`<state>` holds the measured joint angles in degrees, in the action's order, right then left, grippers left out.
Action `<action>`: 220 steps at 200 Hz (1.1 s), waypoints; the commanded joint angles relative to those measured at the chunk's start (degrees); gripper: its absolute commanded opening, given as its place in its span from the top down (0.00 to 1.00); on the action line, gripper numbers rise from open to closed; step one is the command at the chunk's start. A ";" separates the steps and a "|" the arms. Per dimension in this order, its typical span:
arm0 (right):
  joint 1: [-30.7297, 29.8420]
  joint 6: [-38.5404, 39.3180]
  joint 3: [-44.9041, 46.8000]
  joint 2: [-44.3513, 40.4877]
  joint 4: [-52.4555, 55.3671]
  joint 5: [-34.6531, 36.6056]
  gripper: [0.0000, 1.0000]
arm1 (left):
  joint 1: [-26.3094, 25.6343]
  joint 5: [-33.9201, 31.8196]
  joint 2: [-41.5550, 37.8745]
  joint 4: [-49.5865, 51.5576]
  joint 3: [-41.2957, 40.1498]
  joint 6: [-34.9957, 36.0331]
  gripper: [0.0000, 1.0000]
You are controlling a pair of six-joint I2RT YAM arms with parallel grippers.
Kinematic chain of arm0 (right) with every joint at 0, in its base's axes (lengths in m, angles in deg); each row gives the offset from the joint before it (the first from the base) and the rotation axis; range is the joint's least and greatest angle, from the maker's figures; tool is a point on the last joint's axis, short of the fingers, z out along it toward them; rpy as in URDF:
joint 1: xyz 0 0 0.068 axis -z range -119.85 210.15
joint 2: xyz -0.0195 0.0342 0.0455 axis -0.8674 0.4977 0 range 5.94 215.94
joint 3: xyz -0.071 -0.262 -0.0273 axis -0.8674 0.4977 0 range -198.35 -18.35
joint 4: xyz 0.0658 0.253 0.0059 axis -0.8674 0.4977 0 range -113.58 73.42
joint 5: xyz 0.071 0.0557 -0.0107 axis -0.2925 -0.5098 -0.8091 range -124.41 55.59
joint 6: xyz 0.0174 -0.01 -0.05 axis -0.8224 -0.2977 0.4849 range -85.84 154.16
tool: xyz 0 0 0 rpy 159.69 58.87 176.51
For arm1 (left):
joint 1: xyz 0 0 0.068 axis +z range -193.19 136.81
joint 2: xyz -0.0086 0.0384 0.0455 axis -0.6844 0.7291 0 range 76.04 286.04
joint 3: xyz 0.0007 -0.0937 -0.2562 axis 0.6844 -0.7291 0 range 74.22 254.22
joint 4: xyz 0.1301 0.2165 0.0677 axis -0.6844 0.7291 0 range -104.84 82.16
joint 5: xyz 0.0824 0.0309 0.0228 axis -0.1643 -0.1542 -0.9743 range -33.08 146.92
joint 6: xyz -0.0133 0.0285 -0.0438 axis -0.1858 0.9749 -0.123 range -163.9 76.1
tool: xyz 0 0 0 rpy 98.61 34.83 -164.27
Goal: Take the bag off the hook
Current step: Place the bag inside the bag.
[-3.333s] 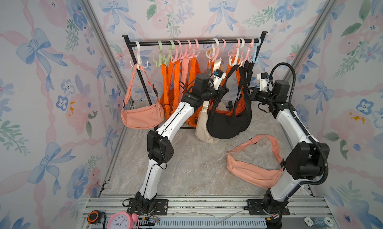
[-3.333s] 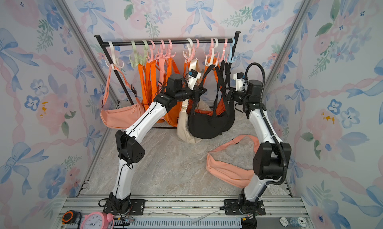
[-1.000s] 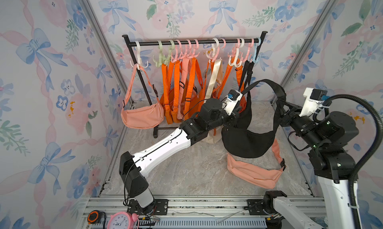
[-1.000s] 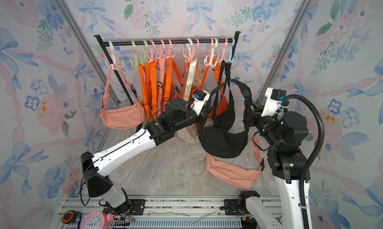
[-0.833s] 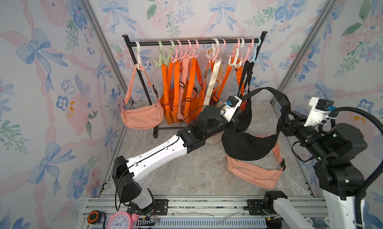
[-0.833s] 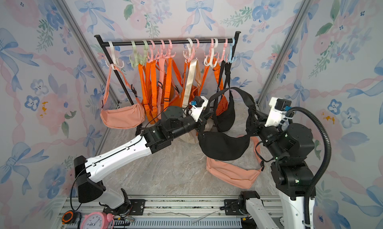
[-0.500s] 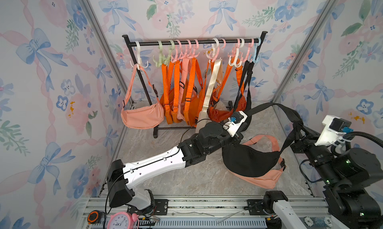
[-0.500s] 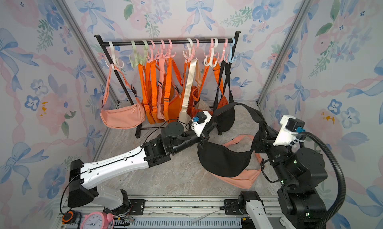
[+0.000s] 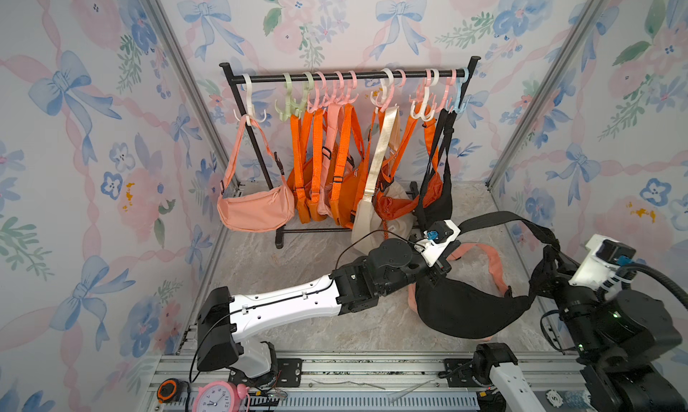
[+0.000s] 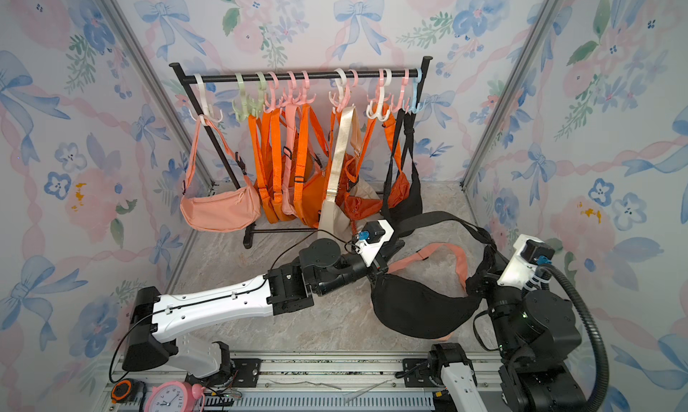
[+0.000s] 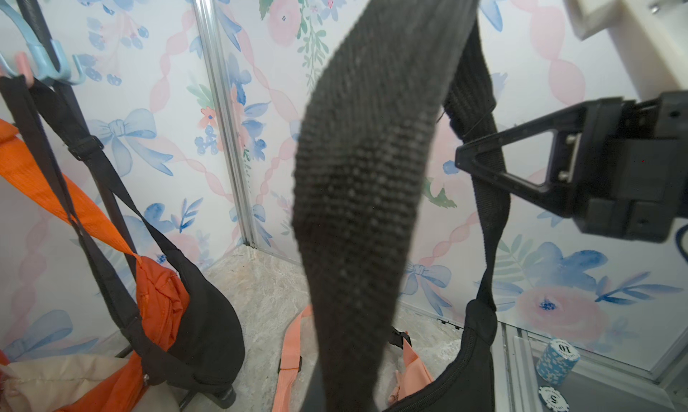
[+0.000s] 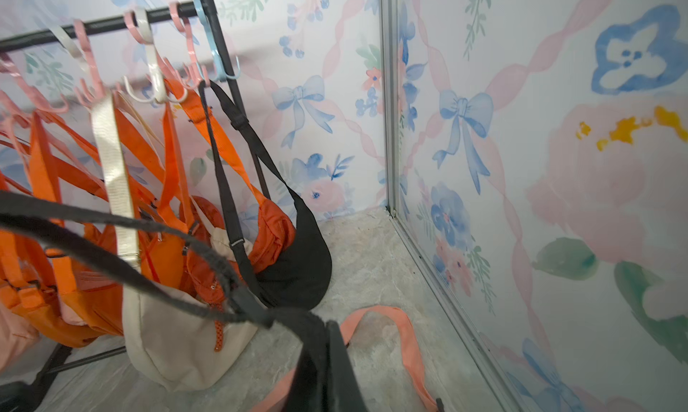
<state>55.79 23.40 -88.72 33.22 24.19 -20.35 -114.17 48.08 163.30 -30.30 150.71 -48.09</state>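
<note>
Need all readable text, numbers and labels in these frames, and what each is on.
"10": blue poker chip, left wrist view.
"5": second poker chip; small, probably a 5.
"11 12 1": dial of the pink alarm clock; the other numerals are cut off.
Black bag and tape measure: nothing legible.

In both top views the black bag [image 9: 465,311] hides from you most of the peach bag [image 9: 493,259] beneath it.
</note>
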 commanded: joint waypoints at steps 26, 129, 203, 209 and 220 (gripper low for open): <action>-0.31 1.04 9.31 5.27 -4.59 9.37 1.00 | 3.01 2.17 7.84 -2.75 -1.76 -5.86 1.00; 9.74 -10.03 24.15 10.48 -18.58 4.60 1.00 | 7.36 6.44 17.30 -4.32 1.95 -7.72 1.00; 16.74 -13.84 31.76 17.83 -25.97 0.16 0.98 | 9.04 9.06 27.31 -3.96 7.39 -9.04 1.00; 16.79 -13.78 31.99 18.56 -26.56 0.04 0.98 | 9.30 9.42 27.94 -3.71 7.94 -9.36 1.00; 16.91 -13.97 32.26 19.75 -27.47 0.00 0.97 | 9.68 9.92 29.50 -3.61 8.83 -9.82 1.00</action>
<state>72.10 10.94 -57.40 51.28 0.96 -19.49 -105.36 55.86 189.95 -33.60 156.85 -56.63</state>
